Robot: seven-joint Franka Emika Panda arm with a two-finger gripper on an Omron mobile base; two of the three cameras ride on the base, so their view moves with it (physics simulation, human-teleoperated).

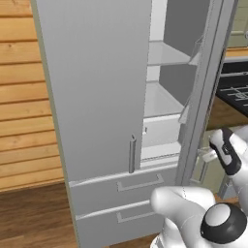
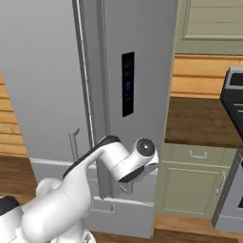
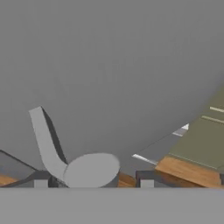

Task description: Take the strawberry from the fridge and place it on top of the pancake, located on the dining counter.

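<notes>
The fridge stands with its left door shut and its right door swung partly open, showing pale shelves that look bare from here. The strawberry is hidden; the pancake and dining counter are out of view. In the hand view my gripper is open, pressed close to the grey outer face of the right door. The foot of the door's handle lies between the spread fingertips without touching them. My hand sits low on that door's outside.
Two fridge drawers lie below the doors. Right of the fridge are a wooden countertop, green cabinets and a dark stove. A wood-plank wall and wooden floor are on the left.
</notes>
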